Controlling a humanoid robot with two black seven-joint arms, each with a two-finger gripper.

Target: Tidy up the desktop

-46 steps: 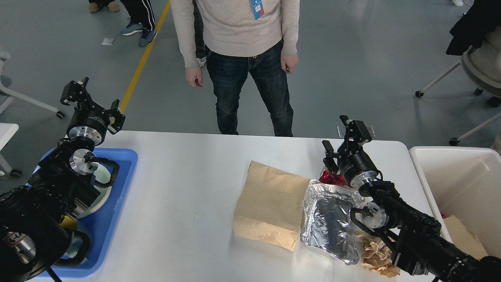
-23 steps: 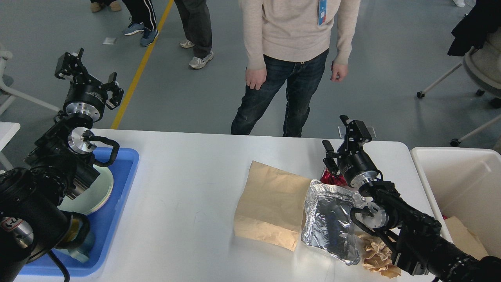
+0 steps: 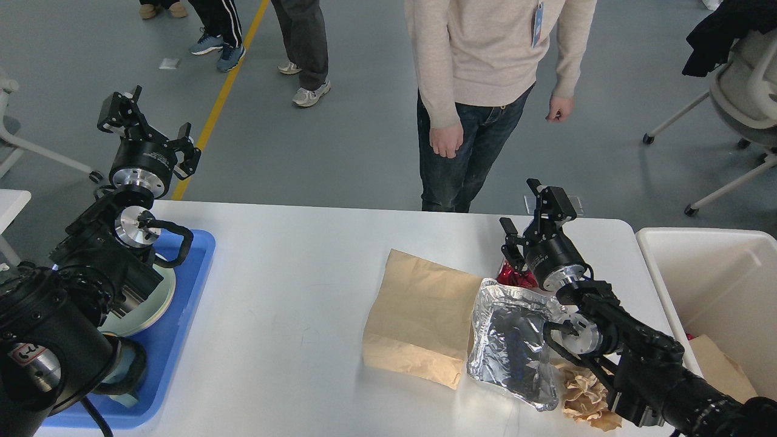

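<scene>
White rectangular desktop (image 3: 291,315) holds a flat brown paper bag (image 3: 419,315), crinkled silver foil pouch (image 3: 513,346) overlapping its right edge, crumpled tan paper (image 3: 583,394) beside that. Left gripper (image 3: 147,129) open above blue plastic tray (image 3: 182,303); right gripper (image 3: 534,227) open over red wrapper (image 3: 515,278). White plastic bin (image 3: 704,267) at right.

The large white rectangular desktop (image 3: 285,303) with rounded corners has a smooth matte surface marked by faint scuffs. It lies flat and level, spanning most of the lower view, its far edge running straight across and its right rear corner rounded. Its middle and left-centre stretch is bare; soft light glare falls on the nearer part.
</scene>
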